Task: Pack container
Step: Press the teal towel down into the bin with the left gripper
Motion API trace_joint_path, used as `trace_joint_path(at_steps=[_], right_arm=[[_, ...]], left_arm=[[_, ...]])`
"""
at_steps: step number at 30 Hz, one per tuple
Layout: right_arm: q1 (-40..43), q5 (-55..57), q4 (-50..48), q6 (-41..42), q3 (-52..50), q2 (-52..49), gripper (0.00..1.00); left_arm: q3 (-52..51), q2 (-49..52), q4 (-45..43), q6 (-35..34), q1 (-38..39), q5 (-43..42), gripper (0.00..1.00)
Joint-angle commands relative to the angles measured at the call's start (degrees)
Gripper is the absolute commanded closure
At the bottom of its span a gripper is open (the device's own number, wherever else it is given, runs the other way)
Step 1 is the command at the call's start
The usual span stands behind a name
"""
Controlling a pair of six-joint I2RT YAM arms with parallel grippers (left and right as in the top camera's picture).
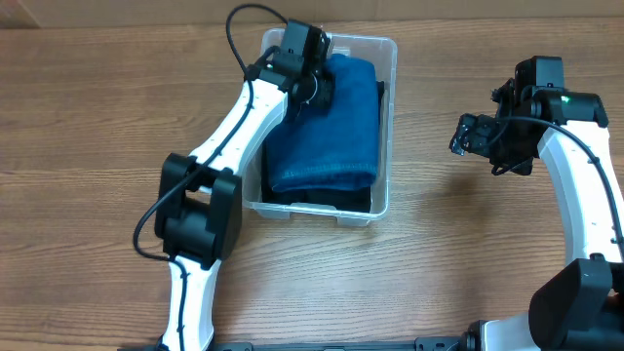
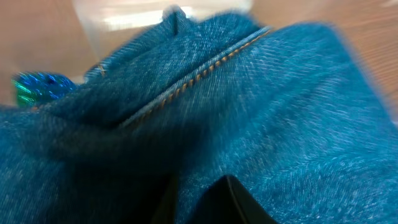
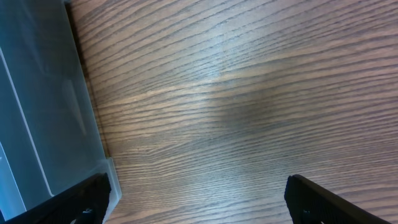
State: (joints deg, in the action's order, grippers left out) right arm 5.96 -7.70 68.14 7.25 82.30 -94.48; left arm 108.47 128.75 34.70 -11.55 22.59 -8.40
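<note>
The clear container (image 1: pixel 390 117) stands on the table at centre back. Folded blue jeans (image 1: pixel 331 136) lie in it on top of a dark garment (image 1: pixel 327 200). My left gripper (image 1: pixel 317 83) is down on the far end of the jeans inside the container. In the left wrist view the denim (image 2: pixel 249 112) fills the frame, and the fingers (image 2: pixel 199 202) are close together with fabric between them. My right gripper (image 1: pixel 470 136) is open and empty above bare table to the right of the container. Its wrist view shows the fingers (image 3: pixel 199 199) wide apart beside the container wall (image 3: pixel 43 124).
The wooden table (image 1: pixel 468 253) surrounds the container. A blurred, shiny blue-green patch (image 2: pixel 34 87) shows at the left edge of the left wrist view. The left arm (image 1: pixel 229 136) reaches along the container's left side.
</note>
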Motion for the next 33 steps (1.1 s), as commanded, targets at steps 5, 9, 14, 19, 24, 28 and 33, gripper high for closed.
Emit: trace_joint_path(at_steps=[5, 9, 14, 19, 24, 28, 33], right_arm=[[0.2, -0.5, -0.3, -0.4, 1.3, 0.6, 0.06], [0.2, -0.5, -0.3, -0.4, 1.3, 0.6, 0.06], [0.2, -0.5, -0.3, -0.4, 1.3, 0.6, 0.06], [0.2, -0.5, -0.6, -0.4, 1.3, 0.6, 0.06], [0.2, -0.5, -0.5, -0.4, 1.3, 0.6, 0.06], [0.2, -0.4, -0.7, -0.3, 1.3, 0.6, 0.06], [0.2, -0.5, -0.9, -0.3, 1.3, 0.6, 0.06]], left_arm=[[1.9, 2.9, 6.0, 0.5, -1.1, -6.6, 0.79], [10.8, -4.9, 12.8, 2.8, -0.6, -6.6, 0.78], [14.3, -15.0, 22.4, 2.8, 2.3, -6.4, 0.78], [12.5, -14.6, 37.2, 2.8, 7.0, -6.2, 0.78], [5.7, -10.0, 37.4, 2.8, 11.2, -6.3, 0.77], [0.4, -3.3, 36.5, 2.8, 12.7, -6.3, 0.76], [-1.0, 6.7, 36.9, 2.8, 12.5, -6.7, 0.79]])
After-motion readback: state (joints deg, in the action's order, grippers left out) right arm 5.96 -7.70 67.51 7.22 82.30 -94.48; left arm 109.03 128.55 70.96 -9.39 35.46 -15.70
